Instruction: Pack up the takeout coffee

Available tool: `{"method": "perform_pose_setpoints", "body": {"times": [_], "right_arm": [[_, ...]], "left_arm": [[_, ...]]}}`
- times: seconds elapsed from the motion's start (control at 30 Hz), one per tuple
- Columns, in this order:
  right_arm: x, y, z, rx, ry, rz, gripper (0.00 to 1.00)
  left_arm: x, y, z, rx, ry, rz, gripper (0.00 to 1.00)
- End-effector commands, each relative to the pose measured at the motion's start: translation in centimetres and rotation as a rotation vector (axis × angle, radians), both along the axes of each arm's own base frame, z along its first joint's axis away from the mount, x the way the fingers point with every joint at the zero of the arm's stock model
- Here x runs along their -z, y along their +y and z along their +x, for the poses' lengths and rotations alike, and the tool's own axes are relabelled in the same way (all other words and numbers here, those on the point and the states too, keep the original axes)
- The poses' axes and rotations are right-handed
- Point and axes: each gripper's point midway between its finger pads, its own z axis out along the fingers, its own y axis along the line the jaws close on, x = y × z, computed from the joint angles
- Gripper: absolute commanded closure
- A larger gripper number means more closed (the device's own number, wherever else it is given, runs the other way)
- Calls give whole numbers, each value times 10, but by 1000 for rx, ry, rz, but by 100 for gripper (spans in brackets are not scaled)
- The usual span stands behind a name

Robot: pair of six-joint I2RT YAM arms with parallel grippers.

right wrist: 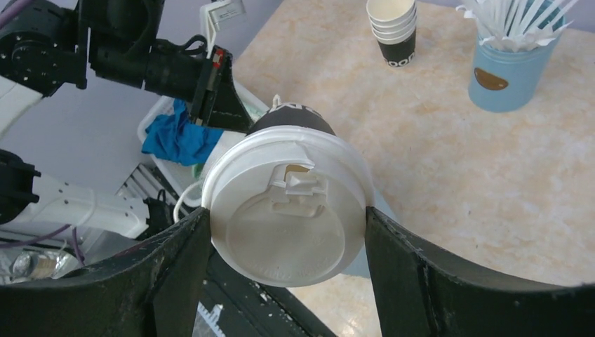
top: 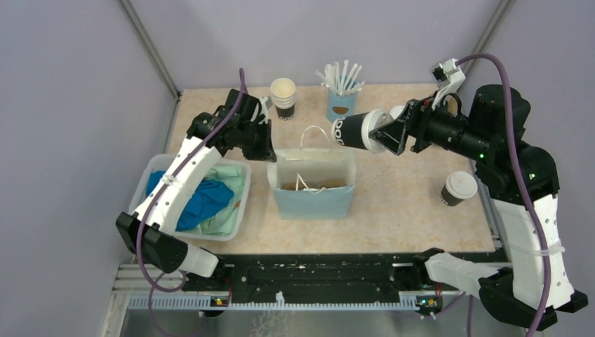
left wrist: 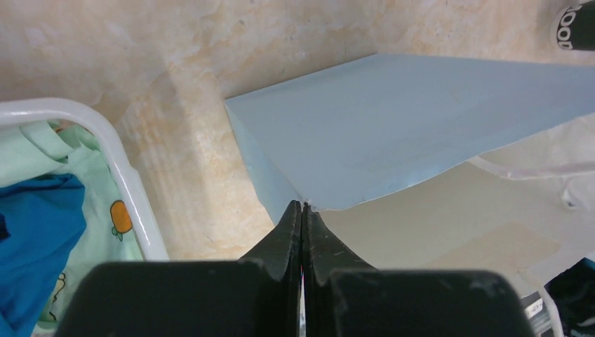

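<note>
You are partway through: your right pincer [right wrist: 286, 221] is gripping a lidded coffee [top: 356, 131] on its side, jaws spread wide around the lid, while your left pincer [left wrist: 302, 210] is pinching shut on the bag [top: 312, 184] rim. The bag mouth is sitting just ahead of and below the right pincer, with no cup showing inside, so the drop is left. You are counting two coffees, the second [top: 459, 188] standing on the counter [top: 407, 210] behind that pincer, one bag, one stack of lidless cups [top: 283, 97], one stick cup [top: 341, 104] and one bin [top: 235, 228].
</note>
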Motion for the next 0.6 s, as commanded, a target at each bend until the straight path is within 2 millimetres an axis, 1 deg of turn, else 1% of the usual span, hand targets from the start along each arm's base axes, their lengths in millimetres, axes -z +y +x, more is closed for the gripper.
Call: {"method": "perform_pose_setpoints", "body": {"times": [0.0,0.1,0.17,0.27,0.33,0.43,0.57], "right_arm": [[-8,-11,-8,66,28,3,43],[-7,-20,-7,121,34,-1,43],[-7,-22,-8,125,36,-11,43],[-11,-18,-9,93,24,-18,44],[-12,-13,-9,57,21,-20,44],[-12,-3,-14,-12,34,-13,45],[-8,11,-23,-109,56,13,45]], "left_arm": [[-41,-14,42,-18,-209,-62,100],[-58,-24,67,-34,-280,-94,100],[-70,-33,83,-38,-326,-128,100],[-79,-48,106,-21,-399,-172,100],[-83,-55,116,-9,-435,-193,100],[-83,-59,122,9,-478,-207,100],[-78,-45,115,-17,-542,-190,100]]}}
